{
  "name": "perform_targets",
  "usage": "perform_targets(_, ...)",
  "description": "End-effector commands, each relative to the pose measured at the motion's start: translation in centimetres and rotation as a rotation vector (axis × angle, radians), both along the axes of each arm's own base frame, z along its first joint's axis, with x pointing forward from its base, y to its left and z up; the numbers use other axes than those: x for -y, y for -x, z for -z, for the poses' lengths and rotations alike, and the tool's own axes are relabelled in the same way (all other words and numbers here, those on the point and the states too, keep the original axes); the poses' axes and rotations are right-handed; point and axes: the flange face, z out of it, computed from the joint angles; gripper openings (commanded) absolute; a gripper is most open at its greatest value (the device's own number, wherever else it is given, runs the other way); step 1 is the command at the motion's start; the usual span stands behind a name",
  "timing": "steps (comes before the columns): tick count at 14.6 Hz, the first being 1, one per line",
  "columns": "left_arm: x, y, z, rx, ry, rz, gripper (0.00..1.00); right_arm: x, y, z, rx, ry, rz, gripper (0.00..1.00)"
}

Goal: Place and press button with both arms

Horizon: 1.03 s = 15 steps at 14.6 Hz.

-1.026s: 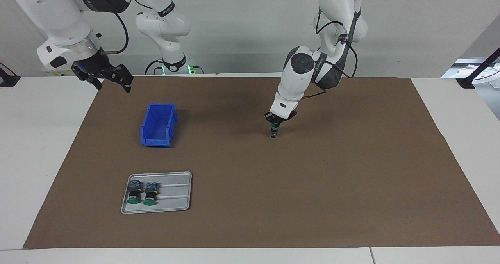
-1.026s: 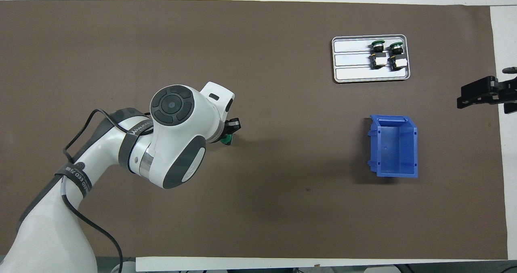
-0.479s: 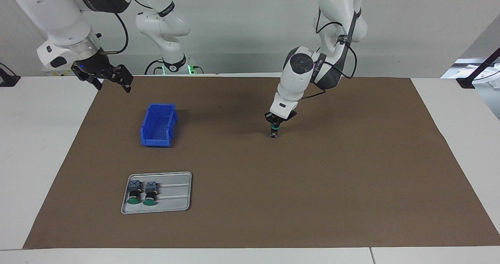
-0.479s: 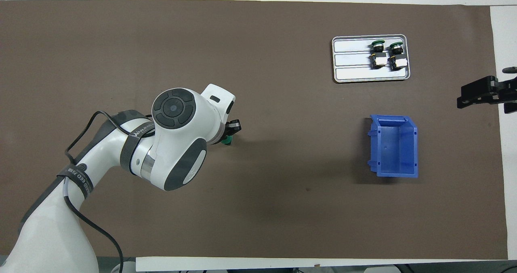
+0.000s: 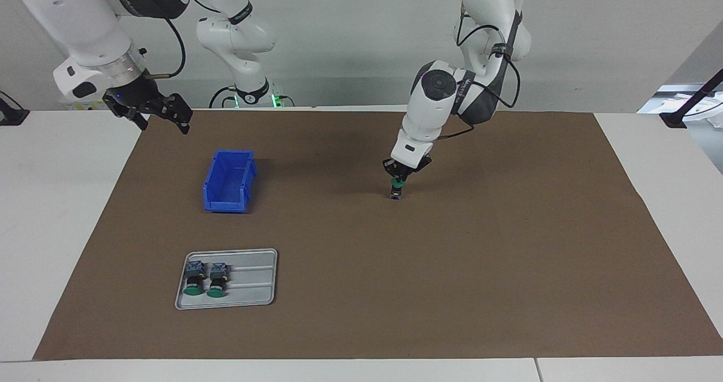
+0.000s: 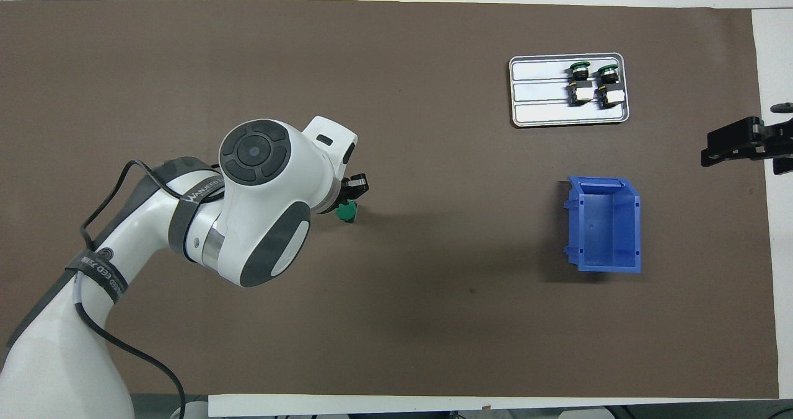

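Facing view: button (image 5: 397,191) stood upright mid-bench on brown mat (image 5: 508,269), left hand (image 5: 398,182) directly above its cap, grip not discernible. Right hand (image 5: 161,112) spread, waiting above bench edge near blue bin (image 5: 229,181).

Overhead view: green cap beside left hand (image 6: 351,197). Step judged: lifting off after pressing; next, withdrawing left hand.

Green-capped button (image 5: 397,189), blue bin (image 5: 229,181)

Left tool (image 6: 353,191) over green button (image 6: 346,211), brown mat (image 6: 433,320)
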Motion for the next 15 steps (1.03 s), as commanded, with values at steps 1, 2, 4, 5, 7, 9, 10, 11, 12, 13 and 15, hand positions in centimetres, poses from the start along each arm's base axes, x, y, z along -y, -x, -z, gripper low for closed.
perform_targets(1, -2.7, -1.3, -2.0, -0.006, -0.013, -0.045, 0.47, 0.1, 0.8, -0.1, 0.001, -0.002, -0.017, 0.98)
perform_targets(2, -4.2, -2.0, -2.2, -0.013, -0.021, -0.066, 0.61, 0.1, 0.8, -0.1, 0.001, -0.002, -0.017, 0.98)
perform_targets(4, -7.0, -3.4, -2.5, -0.024, -0.028, -0.067, 0.84, 0.1, 0.8, -0.1, 0.001, -0.002, -0.017, 0.98)
perform_targets(5, -8.6, -4.0, -2.9, -0.027, -0.029, -0.070, 0.91, 0.1, 0.8, -0.1, 0.001, -0.002, -0.017, 0.98)
perform_targets(7, -12.3, -5.2, -3.8, -0.033, -0.029, -0.051, 0.99, 0.0, 1.0, 0.0, -0.015, -0.003, -0.020, 0.98)
perform_targets(9, -15.9, -5.9, -4.7, -0.048, -0.033, -0.032, 1.00, 0.1, 1.1, 0.0, -0.020, -0.004, -0.019, 0.98)
perform_targets(10, -18.0, -6.1, -5.1, -0.065, -0.034, -0.013, 1.00, -0.1, 1.2, 0.1, -0.034, -0.005, -0.022, 0.98)
perform_targets(11, -20.3, -6.6, -5.5, -0.066, -0.048, 0.008, 1.00, -0.1, 1.4, 0.0, -0.039, 0.005, -0.031, 0.98)
perform_targets(12, -22.1, -7.0, -6.2, -0.050, -0.075, 0.028, 1.00, -0.1, 1.7, -0.4, -0.032, -0.003, -0.035, 0.98)
perform_targets(13, -23.2, -7.3, -6.8, -0.043, -0.091, 0.038, 1.00, -0.8, 1.6, -0.5, -0.027, -0.008, -0.063, 0.98)
perform_targets(15, -26.7, -7.9, -8.2, -0.068, -0.091, 0.065, 1.00, -5.3, 0.7, -1.4, 0.003, -0.003, -0.133, 0.98)
